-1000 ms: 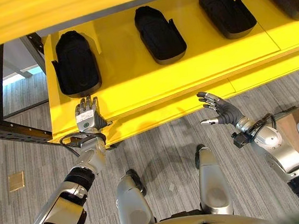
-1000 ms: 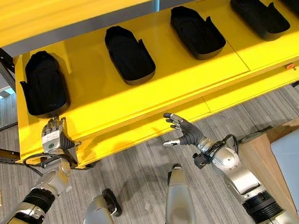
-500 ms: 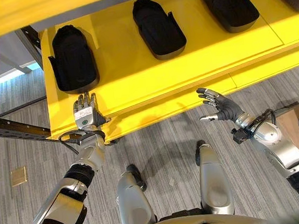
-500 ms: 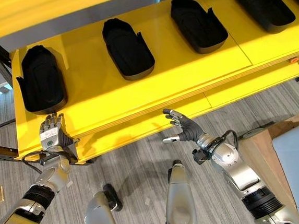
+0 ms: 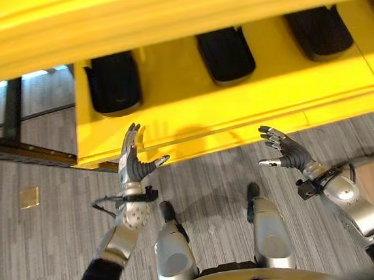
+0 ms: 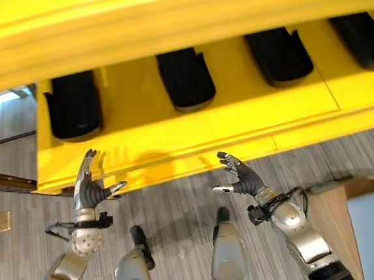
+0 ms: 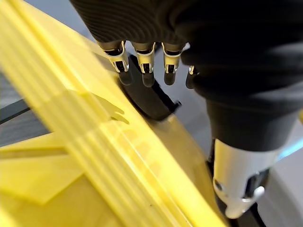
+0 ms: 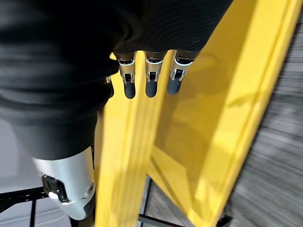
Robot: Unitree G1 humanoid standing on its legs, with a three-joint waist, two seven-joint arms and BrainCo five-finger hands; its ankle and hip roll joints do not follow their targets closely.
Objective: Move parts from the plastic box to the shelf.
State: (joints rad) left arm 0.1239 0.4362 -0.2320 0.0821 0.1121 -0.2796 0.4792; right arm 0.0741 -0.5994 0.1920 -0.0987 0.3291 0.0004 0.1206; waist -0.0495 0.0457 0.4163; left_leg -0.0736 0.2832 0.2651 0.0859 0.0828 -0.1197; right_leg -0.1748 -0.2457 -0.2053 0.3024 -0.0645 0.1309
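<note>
As both the left hand (image 5: 132,163) and the right hand (image 5: 282,152) are spread wide and empty before the yellow shelf (image 5: 191,116), where black parts (image 5: 113,86) already lie in the upper half of the frame, I think the arms should draw clear of its front edge before going to the plastic box.

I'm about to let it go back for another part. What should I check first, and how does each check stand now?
1. Left hand empty, fingers straight: ok.
2. Right hand empty, fingers relaxed: ok.
3. Both hands off the yellow shelf: ok for the right hand; cannot tell for the left, whose fingertips lie over the shelf's front edge.
4. Black parts lying in a row on the shelf: ok, though their far ends are hidden by the upper shelf.
5. Plastic box within reach: cannot tell.
</note>
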